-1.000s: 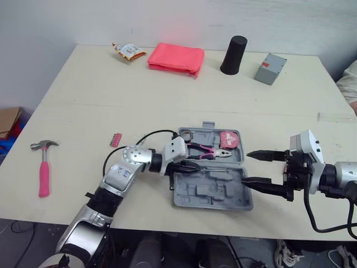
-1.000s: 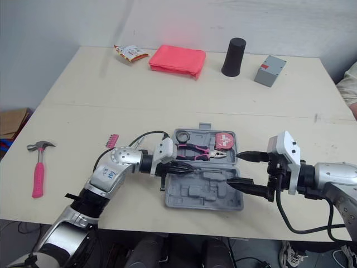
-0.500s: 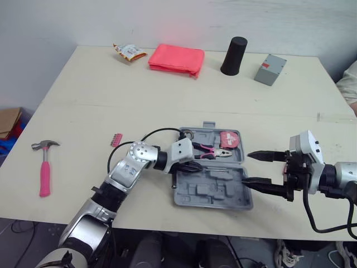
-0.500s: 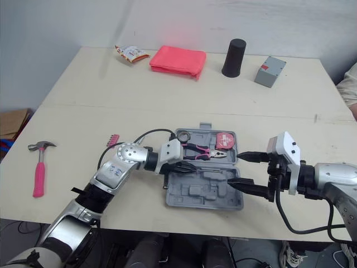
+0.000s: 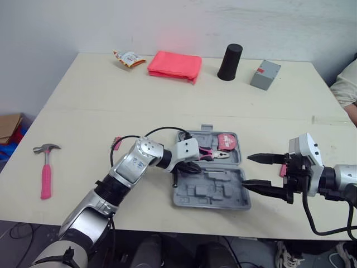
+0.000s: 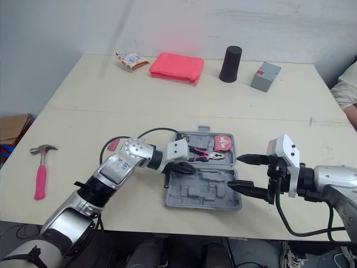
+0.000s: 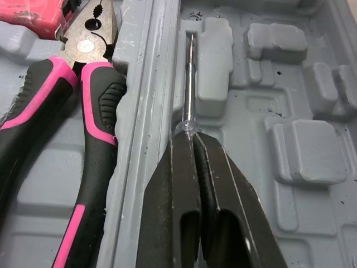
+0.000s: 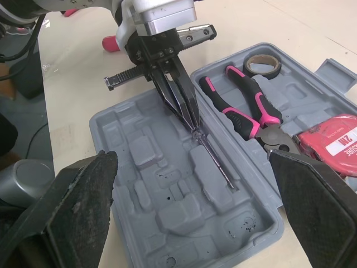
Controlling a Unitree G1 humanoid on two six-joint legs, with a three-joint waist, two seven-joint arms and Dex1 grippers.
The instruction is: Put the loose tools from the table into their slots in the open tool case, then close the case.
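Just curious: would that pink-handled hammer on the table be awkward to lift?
Probably head-heavy: the hammer has a metal head, so it may tip if gripped mid-handle. Its pink handle looks rubbery, likely not slippery.

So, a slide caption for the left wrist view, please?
Left tool holds screwdriver in its case slot, beside pliers.

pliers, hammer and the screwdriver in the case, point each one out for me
pliers (image 7: pixel 103 100), left wrist view, on the black grip of one handle
hammer (image 5: pixel 46 181), left eye view, on the pink handle
screwdriver (image 7: pixel 190 78), left wrist view, on the bare metal shaft
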